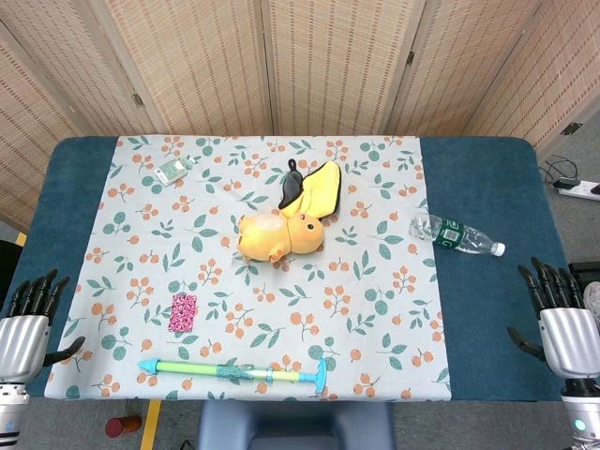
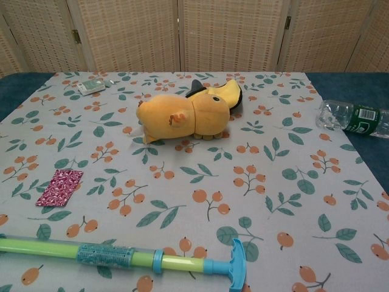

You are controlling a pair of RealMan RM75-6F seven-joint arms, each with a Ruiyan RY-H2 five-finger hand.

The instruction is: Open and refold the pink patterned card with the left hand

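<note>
Card first: the pink patterned card [image 1: 183, 312] lies flat and folded on the floral cloth [image 1: 375, 309], near the front left corner of the table [image 1: 487, 178], and I see it again in the chest view [image 2: 59, 187] just behind the long toy. My left hand [image 1: 28, 323] hangs off the table's left edge by the front corner, fingers spread and pointing level forward, thumb out to the side, holding nothing and well apart from the card. My right hand [image 1: 561, 323] mirrors it off the right edge, fingers also apart and empty. Neither hand shows in the chest view. Along the front edge lies a green and blue water squirter [image 1: 234, 371], with its blue handle pointing toward the table's right side. Near the middle of the cloth an orange plush toy [image 1: 279, 234] lies on its side, with a yellow and black piece [image 1: 314, 187] touching it on the far side. Toward the right edge, a clear plastic bottle [image 1: 455, 234] with a green label lies on its side, straddling the cloth's border and the blue table surface. Close to the far left corner of the cloth sits a small greenish packet [image 1: 172, 171].
</note>
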